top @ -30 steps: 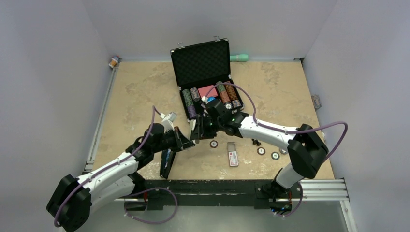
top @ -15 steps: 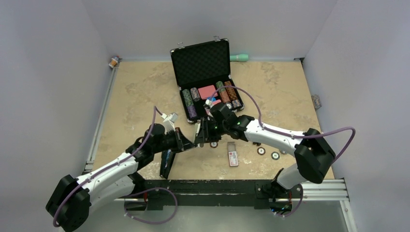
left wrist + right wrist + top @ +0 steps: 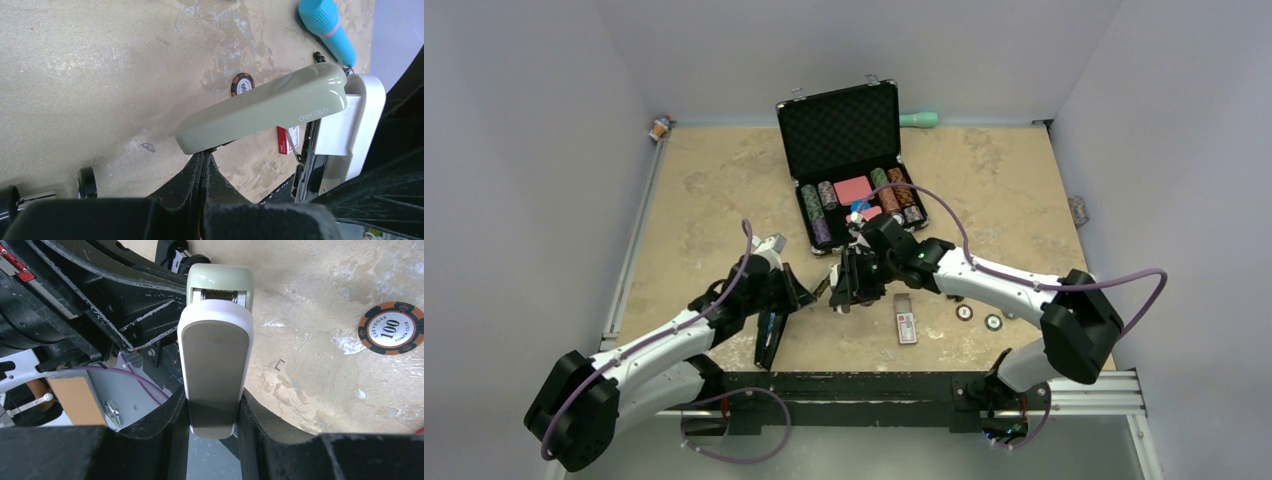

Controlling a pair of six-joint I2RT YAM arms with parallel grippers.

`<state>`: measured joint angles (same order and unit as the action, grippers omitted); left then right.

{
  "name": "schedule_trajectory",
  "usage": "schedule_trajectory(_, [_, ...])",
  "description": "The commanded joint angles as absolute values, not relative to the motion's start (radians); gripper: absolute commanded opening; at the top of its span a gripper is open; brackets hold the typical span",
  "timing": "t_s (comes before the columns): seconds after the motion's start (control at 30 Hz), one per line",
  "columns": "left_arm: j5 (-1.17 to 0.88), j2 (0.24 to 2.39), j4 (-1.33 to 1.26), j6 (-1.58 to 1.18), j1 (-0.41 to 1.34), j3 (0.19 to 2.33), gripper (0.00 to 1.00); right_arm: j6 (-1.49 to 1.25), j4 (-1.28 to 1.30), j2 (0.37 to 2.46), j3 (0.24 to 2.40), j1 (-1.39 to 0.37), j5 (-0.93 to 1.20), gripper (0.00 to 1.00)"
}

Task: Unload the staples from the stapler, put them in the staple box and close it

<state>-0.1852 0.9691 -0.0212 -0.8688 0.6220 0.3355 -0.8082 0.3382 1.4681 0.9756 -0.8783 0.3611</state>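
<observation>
A grey-green and white stapler is held off the table between both grippers. Its grey-green lid is swung away from the white base. My left gripper is shut, its tips pinched at the underside of the lid's free end. My right gripper grips the white base. In the top view the grippers, left and right, meet at the middle of the table near the front. A long slim black stapler lies by the left arm, held by neither gripper.
An open black case with poker chips stands at the back. A red-and-white box and loose chips lie right of the grippers. One chip and a loose staple lie below the right gripper. A teal cylinder lies behind the case.
The right gripper has moved a little toward the near edge with the grey-green stapler. The right arm has moved slightly right.
</observation>
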Motion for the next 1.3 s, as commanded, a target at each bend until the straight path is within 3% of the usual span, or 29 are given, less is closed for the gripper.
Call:
schedule_trajectory(0.0, [-0.114,0.962,0.038,-0.818,0.623,0.391,0.0,-0.796,0.246,1.439,1.055,-0.904,0.505,0.0])
schedule_trajectory(0.37, [-0.034,1.078,0.137,-0.715,0.62,0.594,0.0,-0.668,0.408,1.481,1.052,-1.117,0.559,0.0])
schedule_trajectory(0.63, [0.083,0.95,0.275,-0.672,0.607,0.656,0.0,-0.667,0.448,1.401,0.923,-1.123,0.497,0.0])
schedule_trajectory(0.97, [0.061,0.908,0.373,-0.648,0.596,0.7,0.02,-0.672,0.421,1.436,0.955,-1.121,0.394,0.0])
schedule_trajectory(1.03, [0.043,0.894,0.388,-0.636,0.595,0.697,0.19,-0.67,0.424,1.432,0.964,-1.119,0.375,0.0])
schedule_trajectory(1.1, [0.026,0.871,0.4,-0.625,0.595,0.687,0.46,-0.67,0.423,1.429,0.967,-1.116,0.359,0.0])
schedule_trajectory(1.13, [0.021,0.855,0.403,-0.625,0.594,0.675,0.55,-0.67,0.422,1.426,0.968,-1.114,0.351,0.0])
schedule_trajectory(1.2, [0.015,0.818,0.413,-0.624,0.594,0.657,0.7,-0.671,0.413,1.416,0.967,-1.11,0.335,0.0])
schedule_trajectory(1.27, [0.005,0.779,0.421,-0.625,0.586,0.643,0.79,-0.677,0.405,1.402,0.966,-1.105,0.319,0.0])
